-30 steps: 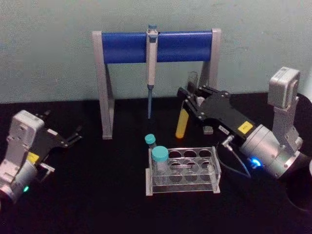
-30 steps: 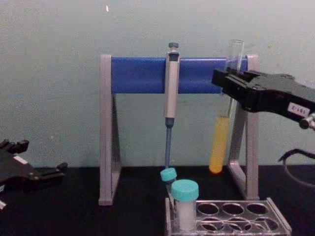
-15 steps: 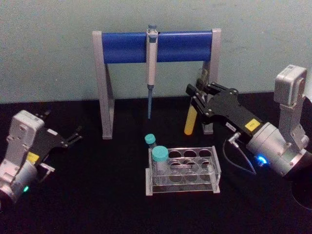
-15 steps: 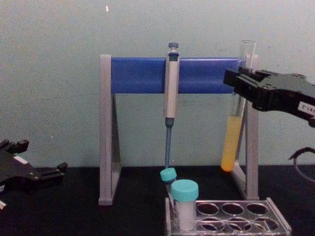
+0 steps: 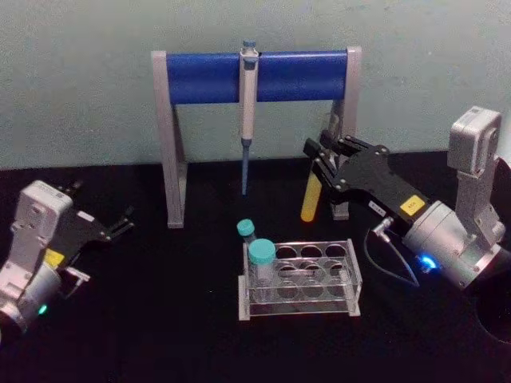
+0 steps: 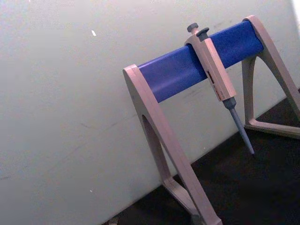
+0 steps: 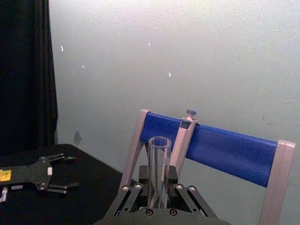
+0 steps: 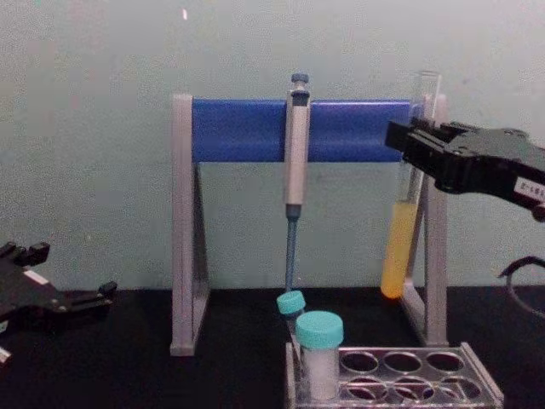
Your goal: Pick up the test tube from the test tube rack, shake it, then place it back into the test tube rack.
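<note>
Step in hand: judged to be the shake. The right tool is clamped on the test tube, held near upright in the air behind the test tube rack. The left tool is parked at the left, fingers apart. Next: align the tube above a free hole, then lower it straight.

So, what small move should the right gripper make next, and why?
Probably a short sideways shake stroke. The right gripper is shut on the test tube, lifted well clear of the test tube rack with its liquid pooled low, so a shake seems safe. The left gripper sits parked, open, far left.
</note>
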You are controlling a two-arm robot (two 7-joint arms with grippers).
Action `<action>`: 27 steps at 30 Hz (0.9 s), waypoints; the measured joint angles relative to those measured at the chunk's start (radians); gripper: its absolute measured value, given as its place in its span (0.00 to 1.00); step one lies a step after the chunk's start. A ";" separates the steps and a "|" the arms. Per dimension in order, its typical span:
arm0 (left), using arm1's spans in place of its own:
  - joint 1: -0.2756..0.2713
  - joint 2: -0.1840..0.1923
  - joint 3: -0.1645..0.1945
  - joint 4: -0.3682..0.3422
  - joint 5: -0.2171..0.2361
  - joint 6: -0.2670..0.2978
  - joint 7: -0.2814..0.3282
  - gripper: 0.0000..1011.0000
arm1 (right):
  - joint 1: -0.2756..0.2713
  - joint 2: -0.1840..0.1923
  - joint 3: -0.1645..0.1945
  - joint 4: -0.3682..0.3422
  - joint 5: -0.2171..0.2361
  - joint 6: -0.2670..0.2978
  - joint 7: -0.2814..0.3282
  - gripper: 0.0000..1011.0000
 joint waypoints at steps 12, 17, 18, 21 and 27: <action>0.000 0.000 0.000 0.000 0.000 0.000 0.000 0.99 | 0.001 -0.001 -0.002 0.001 0.000 0.002 0.003 0.24; 0.000 0.000 0.000 0.000 0.000 0.000 0.000 0.99 | -0.002 0.000 -0.003 -0.004 -0.001 0.002 0.002 0.24; 0.000 0.000 0.000 0.000 0.000 0.000 0.000 0.99 | -0.003 0.000 -0.003 -0.005 -0.001 0.002 0.003 0.24; 0.000 0.000 0.000 0.000 0.000 0.000 0.000 0.99 | -0.006 0.003 -0.003 -0.009 0.000 0.002 0.006 0.24; 0.000 0.000 0.000 0.000 0.000 0.000 0.000 0.99 | -0.012 0.012 -0.006 -0.017 0.010 0.003 0.020 0.24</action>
